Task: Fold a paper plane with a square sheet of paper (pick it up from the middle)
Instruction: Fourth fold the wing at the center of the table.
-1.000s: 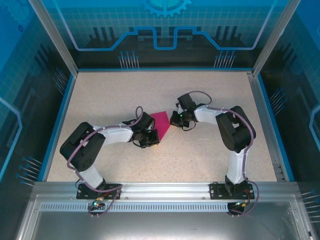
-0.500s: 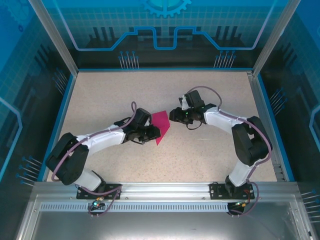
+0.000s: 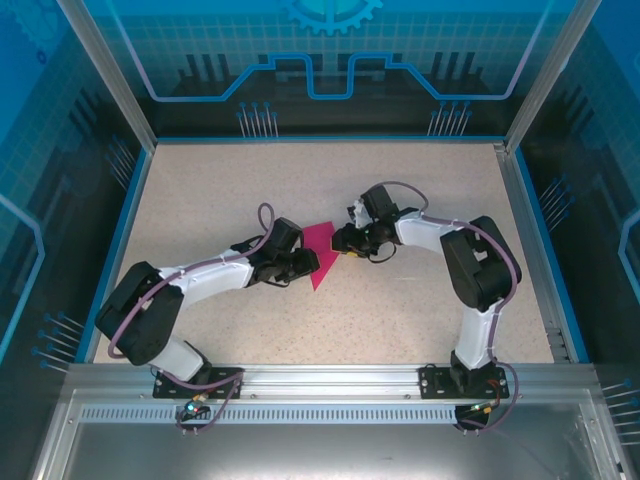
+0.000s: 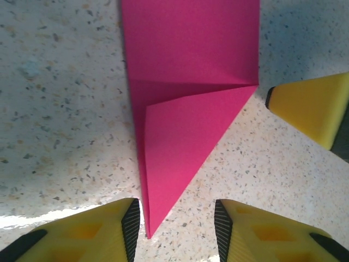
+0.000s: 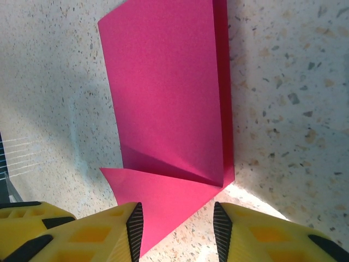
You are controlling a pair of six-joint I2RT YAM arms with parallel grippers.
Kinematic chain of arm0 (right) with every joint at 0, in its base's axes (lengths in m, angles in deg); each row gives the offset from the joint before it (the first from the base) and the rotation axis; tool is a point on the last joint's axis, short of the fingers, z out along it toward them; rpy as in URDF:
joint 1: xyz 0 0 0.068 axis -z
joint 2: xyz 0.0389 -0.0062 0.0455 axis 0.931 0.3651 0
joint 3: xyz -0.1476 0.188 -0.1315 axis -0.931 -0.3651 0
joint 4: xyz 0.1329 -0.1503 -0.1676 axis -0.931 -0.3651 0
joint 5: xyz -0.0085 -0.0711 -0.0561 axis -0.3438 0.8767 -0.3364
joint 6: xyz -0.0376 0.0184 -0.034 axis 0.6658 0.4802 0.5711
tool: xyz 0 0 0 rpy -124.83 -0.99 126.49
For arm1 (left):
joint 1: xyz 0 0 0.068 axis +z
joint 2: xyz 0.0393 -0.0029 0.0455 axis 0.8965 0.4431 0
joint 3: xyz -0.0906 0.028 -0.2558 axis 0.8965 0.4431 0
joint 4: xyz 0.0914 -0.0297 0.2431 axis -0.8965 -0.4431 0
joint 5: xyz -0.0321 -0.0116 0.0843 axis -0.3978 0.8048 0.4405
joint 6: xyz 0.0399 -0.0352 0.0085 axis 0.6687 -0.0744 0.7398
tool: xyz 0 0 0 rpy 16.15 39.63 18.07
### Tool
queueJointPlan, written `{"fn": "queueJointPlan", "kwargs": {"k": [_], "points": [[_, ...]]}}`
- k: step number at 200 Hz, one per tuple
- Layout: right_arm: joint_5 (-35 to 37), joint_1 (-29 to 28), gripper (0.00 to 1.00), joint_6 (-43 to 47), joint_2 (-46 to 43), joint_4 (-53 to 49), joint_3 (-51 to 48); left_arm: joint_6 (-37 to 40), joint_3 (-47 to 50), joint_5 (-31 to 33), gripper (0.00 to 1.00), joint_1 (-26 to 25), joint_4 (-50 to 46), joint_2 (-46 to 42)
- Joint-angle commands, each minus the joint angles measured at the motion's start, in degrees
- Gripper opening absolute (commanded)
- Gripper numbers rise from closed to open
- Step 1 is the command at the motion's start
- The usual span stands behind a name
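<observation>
Top external view puts the magenta paper sheet [image 3: 322, 255] near the middle of the frame, flat on the speckled table [image 3: 400, 320]; it is partly folded, a narrow shape coming to a point at its lower end. On the left wrist camera the paper sheet [image 4: 191, 98] runs down from the top edge, a triangular flap [image 4: 180, 147] folded over it, its sharp tip reaching into the gap between the fingers; on the right wrist camera the paper sheet [image 5: 169, 109] stands as a tall folded panel in the upper middle, with a slanting crease low down and a triangular corner at the bottom between the fingers. My left gripper [image 3: 305, 265] sits just left of the paper in the top view, whether touching its edge I cannot tell; in its own camera the left gripper [image 4: 177, 221] has its yellow fingers apart, nothing pinched, the tip lying on the table between them. My right gripper [image 3: 343, 240] comes in from the right at the paper's upper right edge; its own camera shows the right gripper [image 5: 177, 224] with jaws parted too, spread either side of the bottom corner and not closed on it. One yellow finger [image 4: 313, 106] of the right gripper shows at the right edge of the left wrist frame, just beside the paper's side corner; in the top view I see the table's blue rim [image 3: 125, 230] and the blue-lit enclosure walls [image 3: 330, 60].
</observation>
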Motion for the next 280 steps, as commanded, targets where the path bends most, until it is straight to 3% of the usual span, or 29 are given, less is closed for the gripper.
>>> {"fn": "queueJointPlan", "kwargs": {"k": [1,83,154,181,200,221,280], "points": [[0.0,-0.3,0.40,0.3,1.9,-3.1,3.1,-0.9,-0.1,2.2,0.45,-0.3,-1.8,1.1],[0.4,-0.9,0.41,0.1,5.4,-4.5,5.6,-1.0,-0.8,2.7,0.49,-0.2,-3.3,1.6],[-6.1,-1.5,0.32,0.9,4.9,0.1,4.1,-0.8,-0.7,3.4,0.49,-0.2,-4.4,1.1],[-7.7,-1.6,0.21,1.5,5.1,0.9,3.7,-0.9,-0.3,4.5,0.50,0.1,-5.2,0.2],[-6.4,-1.6,0.10,1.3,4.9,0.5,3.6,-0.8,0.2,5.0,0.50,0.5,-5.8,-1.2],[-4.2,-1.6,0.05,-0.7,2.3,1.8,1.6,-0.7,1.0,5.4,0.50,0.8,-6.8,-3.2],[10.8,-2.3,0.02,-7.5,-14.9,1.0,-7.9,-0.2,5.0,6.1,0.68,3.5,-7.6,-11.1]]}}
